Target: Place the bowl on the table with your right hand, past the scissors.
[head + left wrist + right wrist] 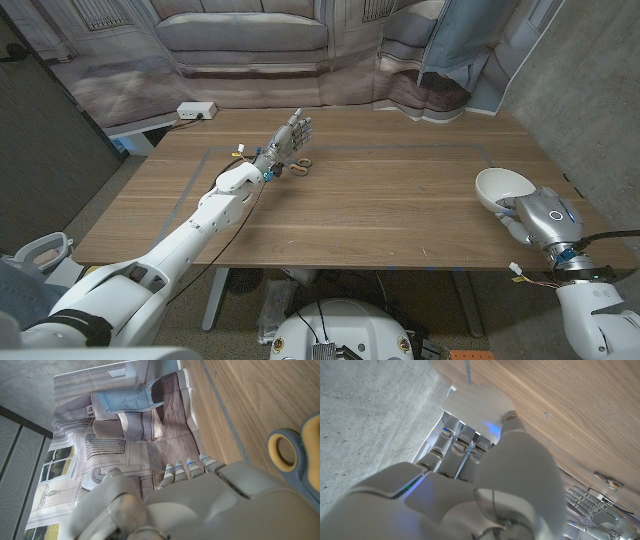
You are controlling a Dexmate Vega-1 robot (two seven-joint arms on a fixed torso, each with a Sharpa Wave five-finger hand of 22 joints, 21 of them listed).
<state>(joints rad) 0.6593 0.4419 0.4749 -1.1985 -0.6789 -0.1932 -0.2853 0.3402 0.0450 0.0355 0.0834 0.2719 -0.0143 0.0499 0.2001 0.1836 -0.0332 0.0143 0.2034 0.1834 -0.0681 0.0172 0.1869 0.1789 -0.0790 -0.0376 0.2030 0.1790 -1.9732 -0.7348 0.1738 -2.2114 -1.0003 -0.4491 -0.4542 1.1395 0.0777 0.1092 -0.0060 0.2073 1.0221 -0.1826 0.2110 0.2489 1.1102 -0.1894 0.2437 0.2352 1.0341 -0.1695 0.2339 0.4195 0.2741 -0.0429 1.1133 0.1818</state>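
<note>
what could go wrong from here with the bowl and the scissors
1. The right robot hand holds the bowl by its rim at the table's right edge; a slip there could drop it off the table.
2. The left robot hand is stretched out beside the scissors, right where the bowl must go, so the arms could collide.
3. The carry could nudge the scissors.

Dim even light, wrist foregrounds blurred (close)
</note>
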